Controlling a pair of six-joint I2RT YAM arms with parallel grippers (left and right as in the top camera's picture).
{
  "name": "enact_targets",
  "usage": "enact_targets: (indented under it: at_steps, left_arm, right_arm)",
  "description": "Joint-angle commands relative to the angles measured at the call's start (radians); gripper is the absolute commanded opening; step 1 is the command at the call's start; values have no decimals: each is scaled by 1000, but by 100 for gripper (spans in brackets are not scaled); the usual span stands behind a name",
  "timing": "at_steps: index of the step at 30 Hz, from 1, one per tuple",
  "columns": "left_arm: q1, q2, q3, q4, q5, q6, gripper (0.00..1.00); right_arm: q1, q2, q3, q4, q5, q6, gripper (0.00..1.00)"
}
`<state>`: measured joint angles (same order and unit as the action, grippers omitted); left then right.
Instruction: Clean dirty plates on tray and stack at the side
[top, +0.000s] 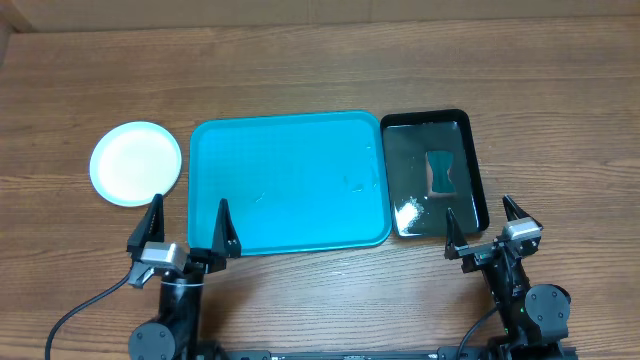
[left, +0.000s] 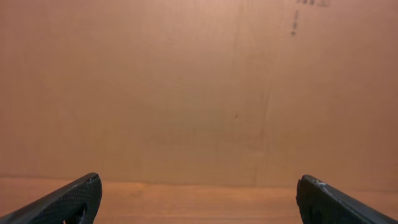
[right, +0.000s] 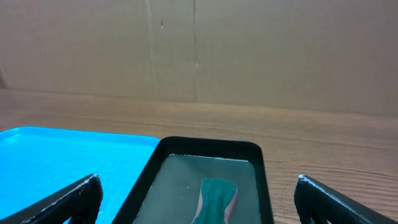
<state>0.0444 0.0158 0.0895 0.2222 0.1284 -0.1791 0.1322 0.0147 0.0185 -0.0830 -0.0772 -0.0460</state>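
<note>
The tray (top: 290, 180) holds no plate. The plates (top: 136, 163) lie near the left edge of the bench, seemingly stacked. The left claw (top: 190, 202) and right claw (top: 478, 207) stand wide apart, empty. The task looks finished.

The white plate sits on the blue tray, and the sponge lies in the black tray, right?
No: the overhead view shows the white plate on the table beside the blue tray, not on it. The sponge does lie in the black tray.
</note>
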Motion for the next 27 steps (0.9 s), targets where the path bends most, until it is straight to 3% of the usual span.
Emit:
enact_targets:
  at_steps: [1,4,13,17,27]
  left_arm:
    - [-13,-12,-53,21,-79,0,100]
    - [-13,-12,-86,13,-119,-20,100]
    - [-12,-12,-85,-295,-190,29,100]
    - [-13,-13,-85,-297,-182,117,100]
    - [-13,-12,-85,-296,-169,120,100]
  right_arm:
    - [-3,-12,-10,3,8,-4,100]
    - [-3,-12,-10,3,8,-4,100]
    - [-3,-12,-10,3,8,-4,100]
    - [-3,-12,-10,3,8,-4,100]
    - [-3,-12,-10,3,8,-4,100]
